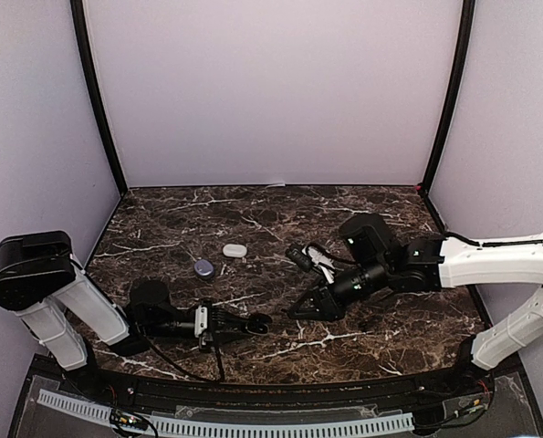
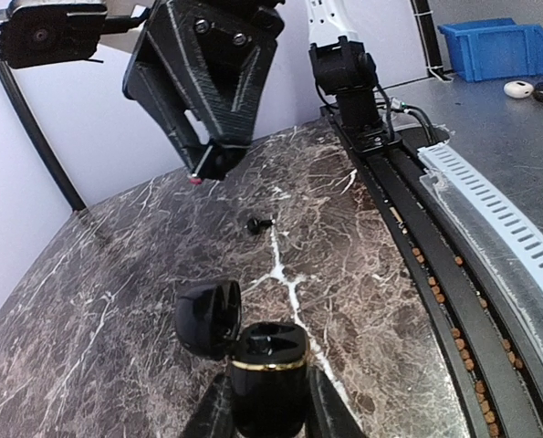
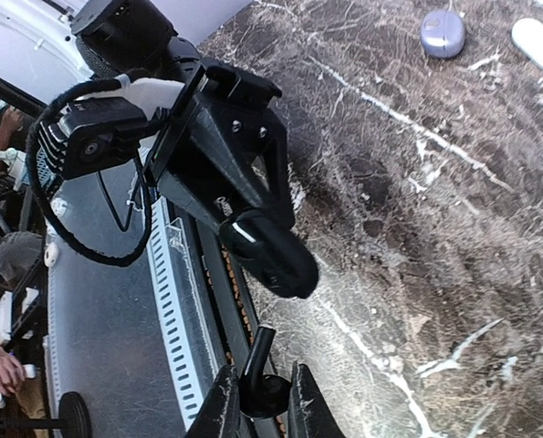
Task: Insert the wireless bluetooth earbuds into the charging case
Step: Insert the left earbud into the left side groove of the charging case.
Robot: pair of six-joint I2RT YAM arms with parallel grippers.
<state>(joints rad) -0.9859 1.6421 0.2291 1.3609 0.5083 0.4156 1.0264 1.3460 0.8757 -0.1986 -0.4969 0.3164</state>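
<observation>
dark glossy plastic earbud (image 3: pixel 260 360), pinched in the right gripper (image 3: pixel 264 388) near the open black pebble-shaped charging case (image 2: pixel 269 354) that the left gripper (image 2: pixel 269 406) clamps, looks light and slick, best gripped across its rounded bulb.

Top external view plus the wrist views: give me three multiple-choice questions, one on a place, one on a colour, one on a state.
1. Where does the purple case lie relative to the white case?
A) to its left, nearer the arm bases
B) on top of it
C) far to its right

2. What colour is the charging case in the left tool?
A) white
B) black with a gold band
C) blue

3. How is that case's lid?
A) shut
B) missing
C) hinged open

Answers:
1 A: the top view shows the two apart, with the purple one left and lower.
2 B: the left wrist view shows the gold band on the black body.
3 C: the lid stands swung aside beside the body.
</observation>
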